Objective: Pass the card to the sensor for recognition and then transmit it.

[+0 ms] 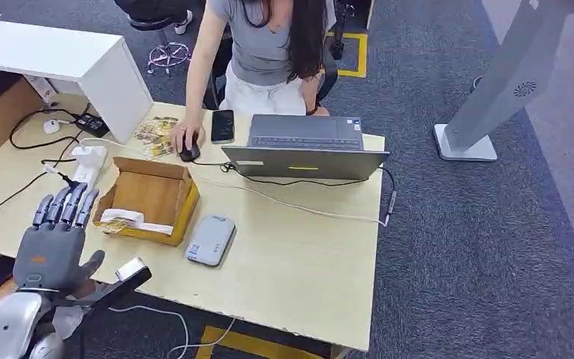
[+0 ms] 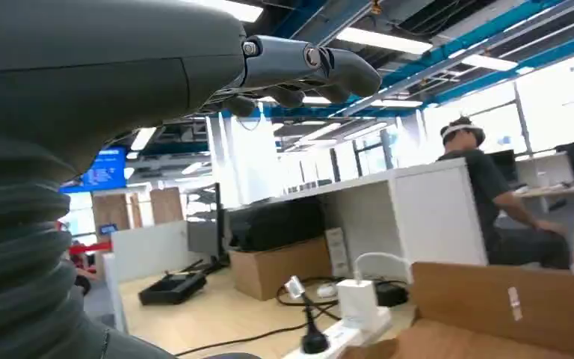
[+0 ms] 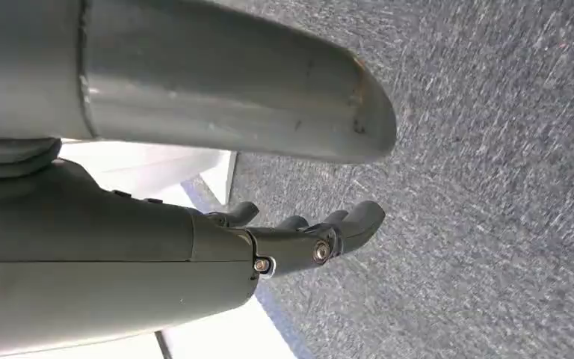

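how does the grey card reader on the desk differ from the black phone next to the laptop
The flat grey card reader is pale with rounded corners; the black phone is dark and glossy. The reader is broader and lies near the open cardboard box; the phone is slimmer and lies at the far edge by the person's hand. The reader is askew; the phone is nearly square to the desk edge. Both lie flat on the wooden desk.

The left hand (image 1: 54, 239) is raised at seven o'clock in the head view, palm down, fingers (image 1: 66, 203) straight and spread toward twelve, holding nothing. The right hand (image 3: 194, 254) hangs with fingers loosely extended, empty.
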`<state>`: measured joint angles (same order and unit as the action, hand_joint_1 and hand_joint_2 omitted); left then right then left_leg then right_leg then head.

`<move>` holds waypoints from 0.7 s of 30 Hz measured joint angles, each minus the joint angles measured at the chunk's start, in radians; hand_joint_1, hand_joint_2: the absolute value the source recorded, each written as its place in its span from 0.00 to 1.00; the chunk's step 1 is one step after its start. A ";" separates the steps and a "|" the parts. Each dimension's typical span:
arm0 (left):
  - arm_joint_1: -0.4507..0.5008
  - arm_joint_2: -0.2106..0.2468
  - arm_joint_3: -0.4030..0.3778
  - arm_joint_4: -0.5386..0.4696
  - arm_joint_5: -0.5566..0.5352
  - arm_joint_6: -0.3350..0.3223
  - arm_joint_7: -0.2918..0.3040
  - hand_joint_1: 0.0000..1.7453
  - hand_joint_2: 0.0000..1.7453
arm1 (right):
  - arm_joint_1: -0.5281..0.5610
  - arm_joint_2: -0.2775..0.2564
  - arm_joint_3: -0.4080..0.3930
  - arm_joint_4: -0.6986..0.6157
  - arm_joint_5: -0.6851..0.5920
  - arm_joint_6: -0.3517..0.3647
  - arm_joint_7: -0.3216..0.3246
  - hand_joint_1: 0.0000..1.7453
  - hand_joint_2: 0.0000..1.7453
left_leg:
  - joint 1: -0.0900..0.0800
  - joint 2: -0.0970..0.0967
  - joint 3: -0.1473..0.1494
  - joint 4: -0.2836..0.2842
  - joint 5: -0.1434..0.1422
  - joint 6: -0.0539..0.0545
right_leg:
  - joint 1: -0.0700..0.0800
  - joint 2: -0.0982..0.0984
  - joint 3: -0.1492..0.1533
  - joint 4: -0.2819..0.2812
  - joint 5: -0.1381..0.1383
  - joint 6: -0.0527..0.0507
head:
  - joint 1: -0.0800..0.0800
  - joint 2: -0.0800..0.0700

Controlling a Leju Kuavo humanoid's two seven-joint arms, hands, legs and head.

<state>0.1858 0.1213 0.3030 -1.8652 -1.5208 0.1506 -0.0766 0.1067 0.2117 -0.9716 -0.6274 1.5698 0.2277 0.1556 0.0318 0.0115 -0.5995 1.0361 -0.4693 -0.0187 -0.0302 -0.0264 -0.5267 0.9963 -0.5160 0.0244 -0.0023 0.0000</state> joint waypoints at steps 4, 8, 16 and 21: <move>0.002 -0.006 0.043 0.031 -0.017 0.017 -0.010 0.00 1.00 | 0.003 0.003 0.000 -0.013 0.000 0.000 0.000 0.00 0.00 | 0.000 0.000 0.000 0.000 0.000 0.000 | 0.000 0.000 0.000 0.000 0.000 0.000 | 0.000 0.000; 0.001 -0.010 0.075 0.069 -0.038 0.025 -0.011 0.00 1.00 | 0.004 0.004 0.000 -0.018 0.000 -0.001 0.002 0.00 0.00 | 0.000 0.000 0.000 0.000 0.000 0.000 | 0.000 0.000 -0.002 0.000 0.000 0.000 | 0.000 0.000; -0.025 -0.010 0.092 0.138 -0.047 0.037 -0.006 0.00 1.00 | 0.004 0.004 0.000 -0.020 0.000 -0.003 0.010 0.00 0.00 | 0.000 0.000 0.000 0.000 0.000 0.000 | 0.000 0.000 -0.002 0.000 0.000 0.000 | 0.000 0.000; -0.048 -0.003 0.073 0.159 -0.048 0.027 0.053 0.00 1.00 | 0.003 0.003 0.000 -0.020 0.000 -0.006 0.011 0.00 0.00 | 0.000 0.000 0.000 0.000 0.000 0.000 | 0.000 0.000 -0.002 0.000 0.000 0.000 | 0.000 0.000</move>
<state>0.1381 0.1183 0.3757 -1.7063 -1.5686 0.1778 -0.0232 0.1101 0.2152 -0.9712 -0.6470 1.5698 0.2216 0.1663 0.0318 0.0110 -0.5991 1.0363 -0.4692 -0.0186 -0.0303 -0.0268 -0.5288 0.9960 -0.5161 0.0244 -0.0023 0.0000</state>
